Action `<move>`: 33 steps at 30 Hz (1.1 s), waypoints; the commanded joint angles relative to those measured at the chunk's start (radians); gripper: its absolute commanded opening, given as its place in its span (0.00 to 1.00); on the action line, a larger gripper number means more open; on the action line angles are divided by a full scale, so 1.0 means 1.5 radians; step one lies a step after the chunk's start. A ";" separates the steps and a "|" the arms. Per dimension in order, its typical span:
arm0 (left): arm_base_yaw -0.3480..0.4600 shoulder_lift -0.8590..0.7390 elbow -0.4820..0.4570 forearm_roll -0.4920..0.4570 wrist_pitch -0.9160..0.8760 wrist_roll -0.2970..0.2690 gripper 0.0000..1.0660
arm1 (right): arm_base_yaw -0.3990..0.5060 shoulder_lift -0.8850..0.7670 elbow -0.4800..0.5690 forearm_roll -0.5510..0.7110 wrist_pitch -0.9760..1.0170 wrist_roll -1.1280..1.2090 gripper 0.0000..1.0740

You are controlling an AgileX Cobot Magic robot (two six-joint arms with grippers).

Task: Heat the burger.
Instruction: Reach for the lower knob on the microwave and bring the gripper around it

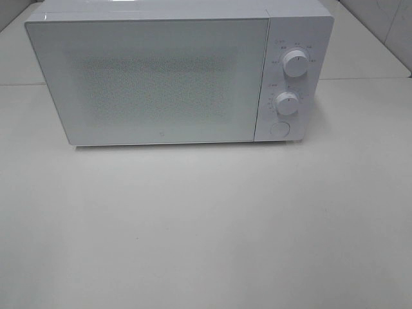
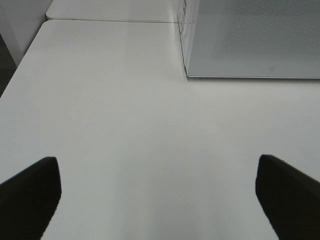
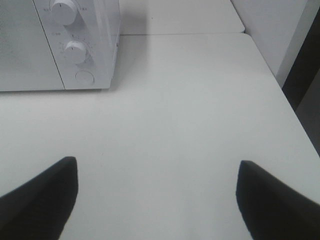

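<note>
The closed microwave [image 1: 161, 77] stands in the upper frame on the desk [image 1: 206, 225]. The left hand [image 2: 156, 170] and right hand [image 3: 156, 172] are both spread apart.

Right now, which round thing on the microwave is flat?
The round button, lowest of the three; the upper knob and lower knob above it stick out.

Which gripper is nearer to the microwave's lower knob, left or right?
Right. The right gripper sits before the panel end, with the lower knob ahead; the left gripper sits before the far end of the door, farther away.
</note>
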 commanded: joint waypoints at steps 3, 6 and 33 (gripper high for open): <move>0.001 -0.010 0.003 -0.006 -0.007 0.001 0.92 | -0.005 0.017 -0.011 -0.003 -0.059 -0.004 0.73; 0.001 -0.010 0.003 -0.006 -0.007 0.001 0.92 | -0.005 0.053 -0.011 -0.003 -0.090 -0.004 0.72; 0.001 -0.010 0.003 -0.006 -0.007 0.001 0.92 | -0.005 0.365 -0.009 -0.033 -0.445 -0.003 0.71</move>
